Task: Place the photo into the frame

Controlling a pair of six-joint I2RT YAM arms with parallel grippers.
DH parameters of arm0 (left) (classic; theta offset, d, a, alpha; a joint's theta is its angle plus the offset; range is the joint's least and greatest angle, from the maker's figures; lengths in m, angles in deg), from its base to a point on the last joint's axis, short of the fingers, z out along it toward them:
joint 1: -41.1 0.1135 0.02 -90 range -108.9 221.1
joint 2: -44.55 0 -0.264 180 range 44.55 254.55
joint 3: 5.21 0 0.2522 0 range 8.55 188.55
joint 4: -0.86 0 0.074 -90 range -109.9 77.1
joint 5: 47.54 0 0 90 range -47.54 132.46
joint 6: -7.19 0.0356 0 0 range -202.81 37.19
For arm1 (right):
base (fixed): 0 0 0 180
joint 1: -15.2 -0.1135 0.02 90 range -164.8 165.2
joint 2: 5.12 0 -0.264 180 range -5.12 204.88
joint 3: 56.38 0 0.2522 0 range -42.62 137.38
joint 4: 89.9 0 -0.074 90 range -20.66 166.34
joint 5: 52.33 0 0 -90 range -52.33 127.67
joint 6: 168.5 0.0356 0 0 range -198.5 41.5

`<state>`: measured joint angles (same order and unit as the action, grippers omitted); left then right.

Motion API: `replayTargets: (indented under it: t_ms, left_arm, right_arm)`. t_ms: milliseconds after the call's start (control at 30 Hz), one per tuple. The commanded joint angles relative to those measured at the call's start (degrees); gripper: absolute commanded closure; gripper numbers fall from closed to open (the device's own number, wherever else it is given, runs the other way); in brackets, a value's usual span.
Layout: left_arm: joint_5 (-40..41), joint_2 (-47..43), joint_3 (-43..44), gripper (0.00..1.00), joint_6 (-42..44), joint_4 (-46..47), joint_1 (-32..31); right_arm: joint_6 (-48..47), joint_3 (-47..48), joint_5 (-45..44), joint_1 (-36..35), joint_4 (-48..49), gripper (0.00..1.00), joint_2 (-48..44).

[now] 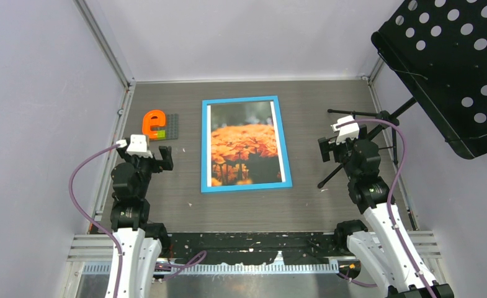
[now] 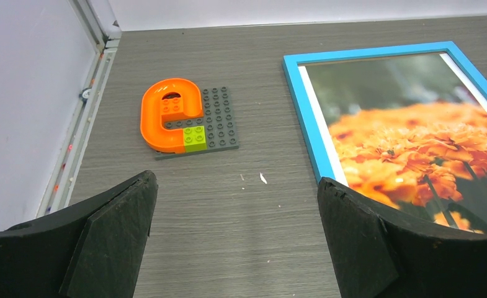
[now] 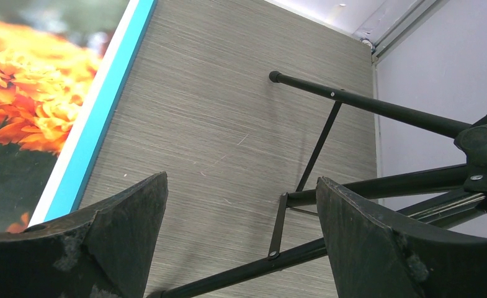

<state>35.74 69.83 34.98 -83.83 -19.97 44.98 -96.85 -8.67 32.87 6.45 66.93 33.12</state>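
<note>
The bright blue frame [image 1: 245,144] lies flat in the middle of the table, front up. The photo [image 1: 243,149] of orange flowers shows inside its border. From the left wrist the frame [image 2: 306,121] and photo [image 2: 414,149] lie to the right; from the right wrist the frame [image 3: 98,121] and photo [image 3: 23,105] lie to the left. My left gripper [image 1: 157,162] hovers left of the frame, open, nothing between its fingers [image 2: 113,236]. My right gripper [image 1: 329,148] hovers right of the frame, open and empty, fingers [image 3: 126,230] wide apart.
An orange letter "e" block [image 1: 154,123] sits on a grey studded plate [image 1: 167,127] at the back left, with a green brick [image 2: 194,138]. A black tripod stand [image 1: 365,133] spreads its legs [image 3: 352,99] at the right, carrying a perforated black music desk [image 1: 458,68].
</note>
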Motion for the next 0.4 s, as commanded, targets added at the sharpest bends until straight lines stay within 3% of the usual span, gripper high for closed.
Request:
replayTargets:
  t_ms: [0,367]
  left_arm:
    - [-0.55,0.21,0.37,0.01,0.75,2.60,0.34]
    - [-0.71,0.06,0.48,0.01,0.75,2.24,0.35]
  right_arm:
    - [-0.91,0.15,0.87,0.32,2.51,0.05,-0.69]
    - [-1.03,0.21,1.14,0.31,2.39,0.05,-0.68]
